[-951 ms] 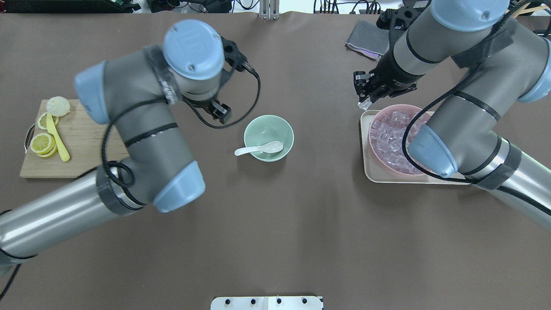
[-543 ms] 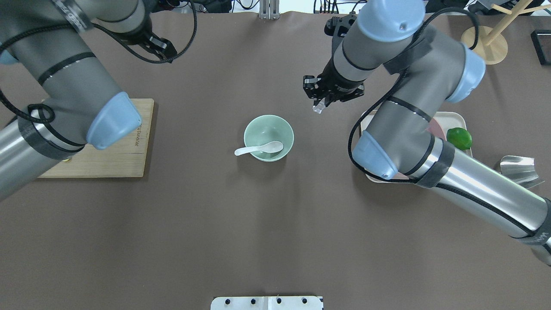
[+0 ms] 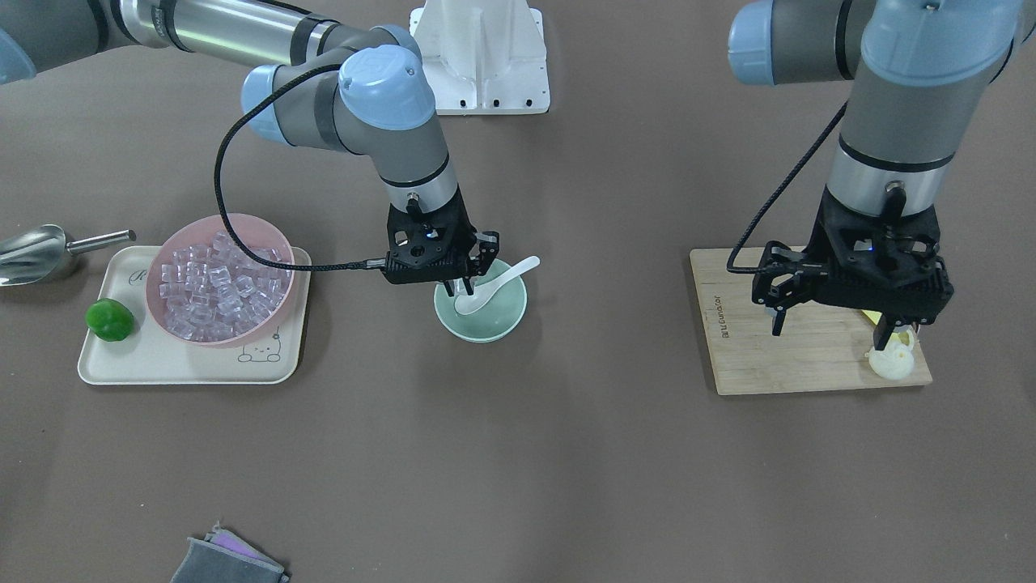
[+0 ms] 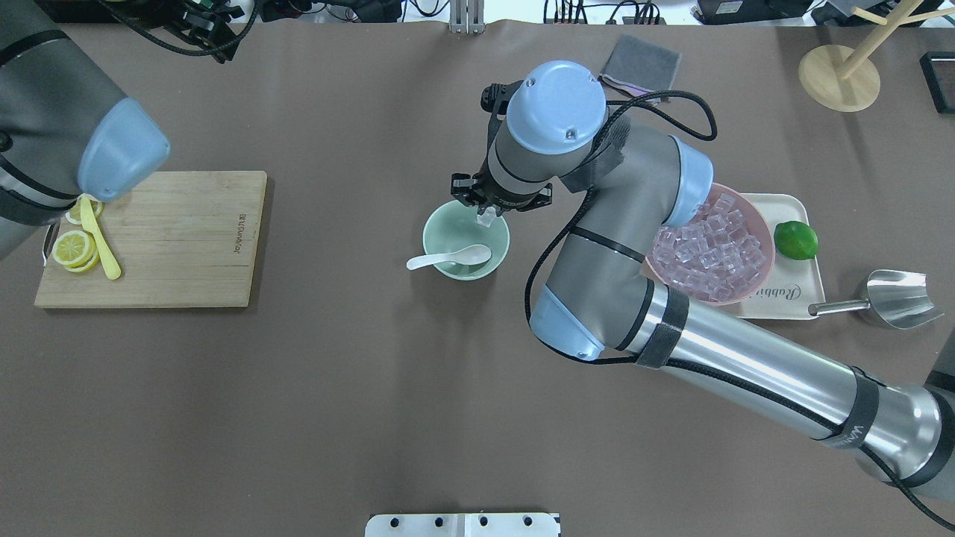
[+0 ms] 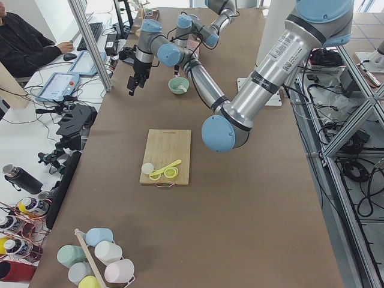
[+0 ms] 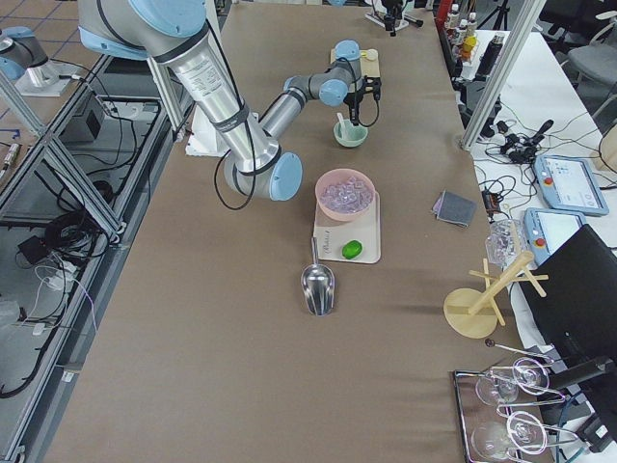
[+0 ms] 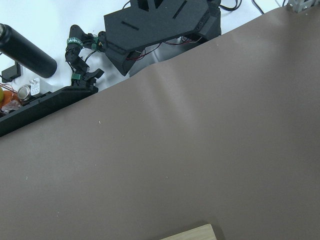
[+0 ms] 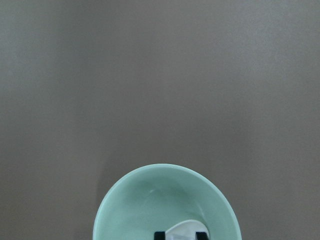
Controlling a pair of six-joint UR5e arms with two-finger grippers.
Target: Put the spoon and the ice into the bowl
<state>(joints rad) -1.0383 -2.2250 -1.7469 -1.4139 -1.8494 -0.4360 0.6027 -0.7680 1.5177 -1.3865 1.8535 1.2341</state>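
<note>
The mint-green bowl stands mid-table. The white spoon lies in it, scoop inside and handle sticking out over the rim; it also shows in the front view. My right gripper is shut on one clear ice cube and holds it just above the bowl's far-right rim. In the right wrist view the bowl fills the lower edge. My left gripper is open and empty, high above the cutting board, far from the bowl.
A pink bowl full of ice cubes sits on a cream tray with a lime. A metal scoop lies right of it. A cutting board holds lemon slices and a yellow knife. A grey cloth lies far back.
My right gripper has carried the ice cube left, from beside the pink bowl to over the mint bowl. My left arm has swung away to the far left.
</note>
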